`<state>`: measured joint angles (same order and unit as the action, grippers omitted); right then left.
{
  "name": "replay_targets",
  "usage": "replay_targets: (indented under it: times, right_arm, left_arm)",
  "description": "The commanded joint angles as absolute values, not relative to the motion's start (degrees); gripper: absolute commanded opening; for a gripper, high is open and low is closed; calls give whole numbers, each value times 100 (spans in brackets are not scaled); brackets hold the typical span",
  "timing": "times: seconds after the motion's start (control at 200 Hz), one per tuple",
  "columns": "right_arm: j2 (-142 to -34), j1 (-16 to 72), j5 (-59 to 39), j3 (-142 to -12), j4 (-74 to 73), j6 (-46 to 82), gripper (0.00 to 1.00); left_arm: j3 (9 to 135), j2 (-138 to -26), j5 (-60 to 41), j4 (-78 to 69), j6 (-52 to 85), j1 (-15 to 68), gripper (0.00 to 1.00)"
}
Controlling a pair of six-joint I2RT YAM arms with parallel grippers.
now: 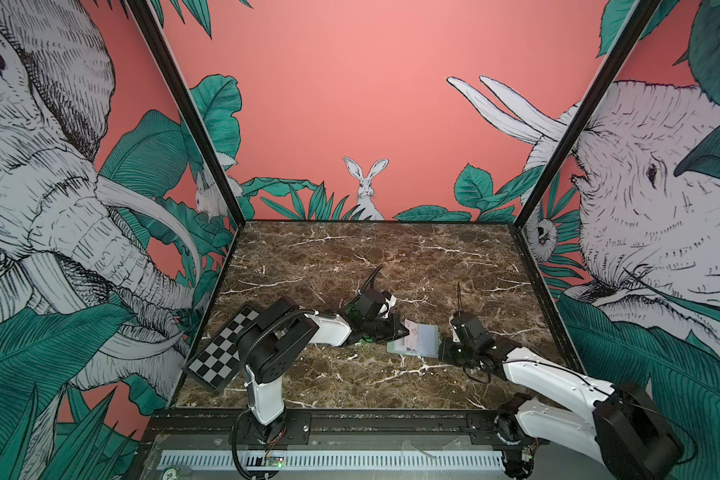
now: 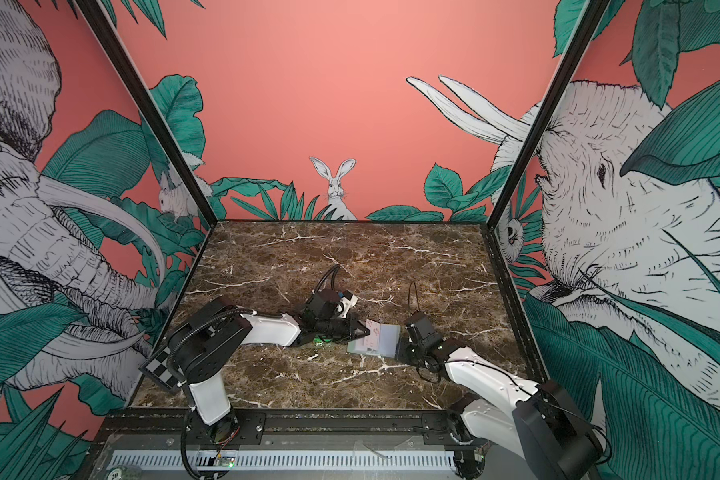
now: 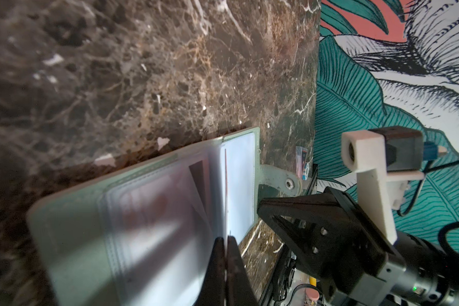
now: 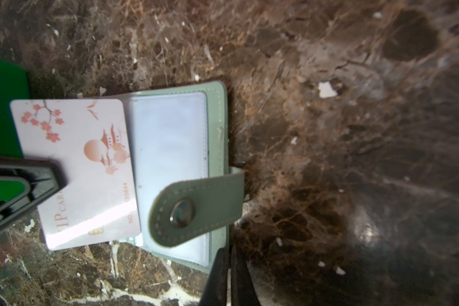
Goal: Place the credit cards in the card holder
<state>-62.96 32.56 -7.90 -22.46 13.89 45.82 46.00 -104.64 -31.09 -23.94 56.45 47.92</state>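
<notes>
Left arm [image 1: 329, 328] reaches low across toward centre, forearm near level. Left gripper [image 1: 406, 330] pinches a card [image 4: 72, 148], jaws closed. Right arm [image 1: 549, 370] extends forward and inward. Right gripper [image 1: 440, 349] is closed on the holder [image 4: 170, 148] edge. The two grippers' tips face each other, near but apart.

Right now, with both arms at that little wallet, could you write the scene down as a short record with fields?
surface: marble table
target: card holder lying open, its strap sticking up from the edge
item: pink credit card, one end at the sleeves, most of it outside
left arm: left gripper shut on the credit card
right arm: right gripper shut on the card holder's edge
progress: card not fully in
</notes>
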Motion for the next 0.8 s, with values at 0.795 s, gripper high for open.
replay_targets:
  times: [0.795]
  right_arm:
    - [-6345, 3235, -622, -2112, 1285, 4500, 5]
  left_arm:
    - [4781, -10757, -3540, -2755, 5974, 4805, 2]
